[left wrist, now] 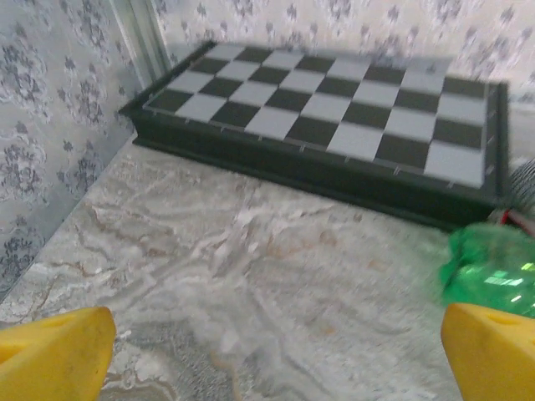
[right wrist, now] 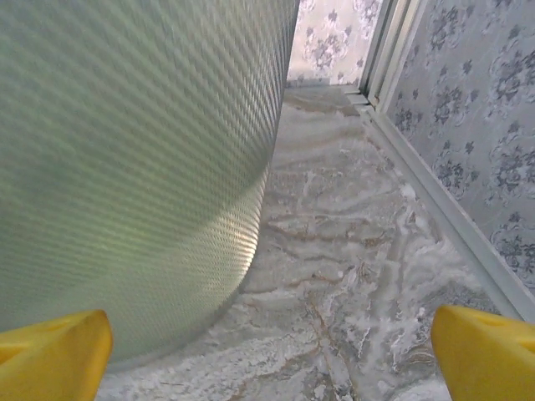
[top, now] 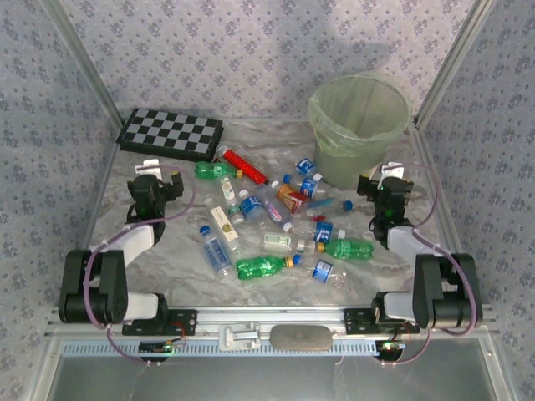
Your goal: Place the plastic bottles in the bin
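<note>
Several plastic bottles lie scattered on the marble table, among them a green bottle at the front, another green one to its right, and a green one near the checkerboard. The pale green bin stands at the back right. My left gripper is open over bare table, its yellow fingertips wide apart, a green bottle just to its right. My right gripper is open beside the bin wall, nothing between its fingertips.
A black-and-white checkerboard lies at the back left, close ahead of the left gripper. A long red stick-shaped object lies among the bottles. Patterned walls with metal frame rails enclose the table.
</note>
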Controlling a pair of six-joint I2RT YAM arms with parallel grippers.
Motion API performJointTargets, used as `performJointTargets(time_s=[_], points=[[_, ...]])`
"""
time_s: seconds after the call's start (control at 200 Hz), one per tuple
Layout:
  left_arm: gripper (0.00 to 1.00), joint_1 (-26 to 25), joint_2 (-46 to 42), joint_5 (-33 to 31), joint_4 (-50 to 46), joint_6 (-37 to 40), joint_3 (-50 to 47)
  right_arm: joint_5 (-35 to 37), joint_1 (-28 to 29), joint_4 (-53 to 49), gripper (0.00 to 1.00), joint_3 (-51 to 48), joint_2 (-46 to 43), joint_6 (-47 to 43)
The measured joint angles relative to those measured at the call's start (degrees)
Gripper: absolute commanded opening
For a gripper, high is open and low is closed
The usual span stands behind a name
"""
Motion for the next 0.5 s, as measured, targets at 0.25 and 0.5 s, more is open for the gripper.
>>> performJointTargets(time_s=[0.25,0.5], points=[[1.00,-3.89,-5.18,3.69,-11.28,-12.07,3.54,-1.18,3.06,-29.38,0.99,11.34,-9.33,12.22],[1.00,-15.85,-5.07,6.73,-15.56,-20.90,4.15,-7.80,6.23,-60.11,0.96,18.43,-12.96,27.69]])
